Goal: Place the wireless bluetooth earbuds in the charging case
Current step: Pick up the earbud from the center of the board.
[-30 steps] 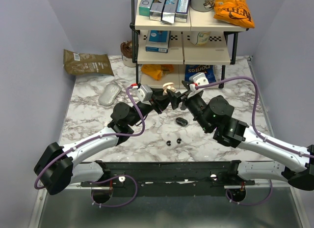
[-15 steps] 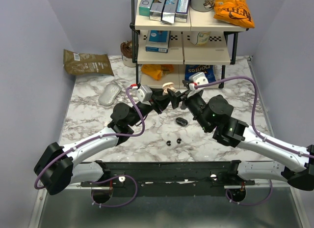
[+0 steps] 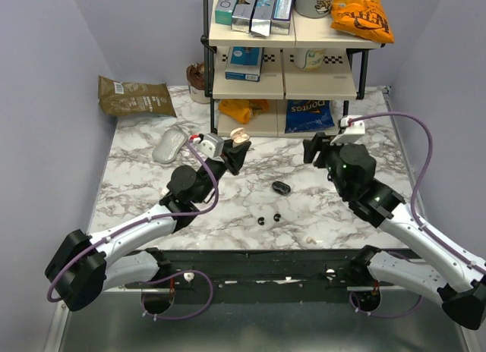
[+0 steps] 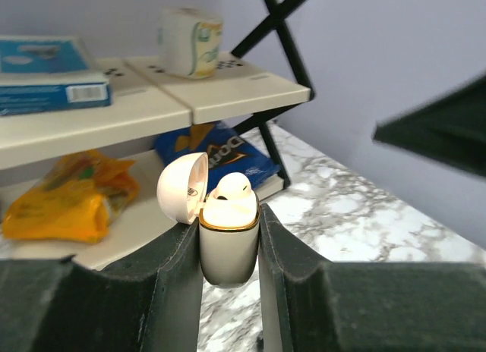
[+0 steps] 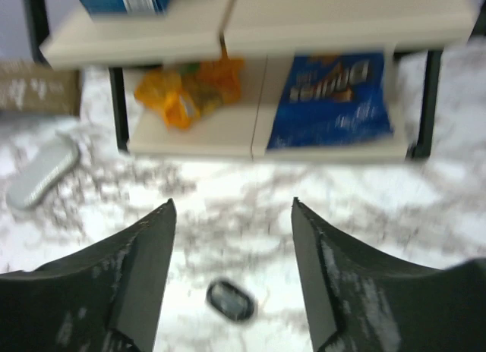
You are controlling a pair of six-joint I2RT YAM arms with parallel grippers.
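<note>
My left gripper (image 3: 236, 147) is shut on a white charging case (image 3: 239, 136), held upright above the table with its lid open. In the left wrist view the case (image 4: 228, 242) sits clamped between the fingers (image 4: 173, 284), the lid (image 4: 182, 189) tipped left, and a white rounded piece (image 4: 232, 187) shows in its top. Two tiny black earbuds (image 3: 262, 220) (image 3: 276, 216) lie on the marble near the front. My right gripper (image 3: 313, 150) hangs open and holds nothing, to the right of the case. Its wrist view is blurred and looks down between the open jaws (image 5: 234, 215).
A black oval pod (image 3: 282, 188) (image 5: 230, 300) lies on the marble between the arms. A shelf rack (image 3: 282, 79) with snack bags and boxes stands at the back. A grey oblong object (image 3: 170, 147) and a brown bag (image 3: 137, 95) lie at back left.
The right gripper has pulled away from the case to the right. The left gripper has carried the case a little left and down.
</note>
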